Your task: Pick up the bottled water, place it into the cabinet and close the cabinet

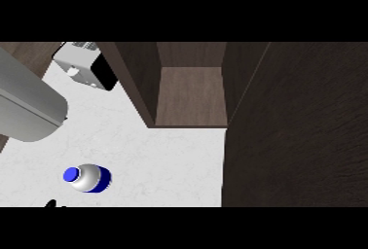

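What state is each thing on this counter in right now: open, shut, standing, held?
Bottled water: standing upright on the counter, blue cap on, not held.
Cabinet: open, nothing visible on its shelf, door swung out at the right.
Toaster: upright at the back left, untouched.
Left hand: only a tip shows at the lower edge; state unclear.

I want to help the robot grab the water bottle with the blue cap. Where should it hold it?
Probably round the white body just under the blue cap, coming in from the side. The bottled water stands upright on the white counter, so its round sides are free all around, and the left hand is closest.
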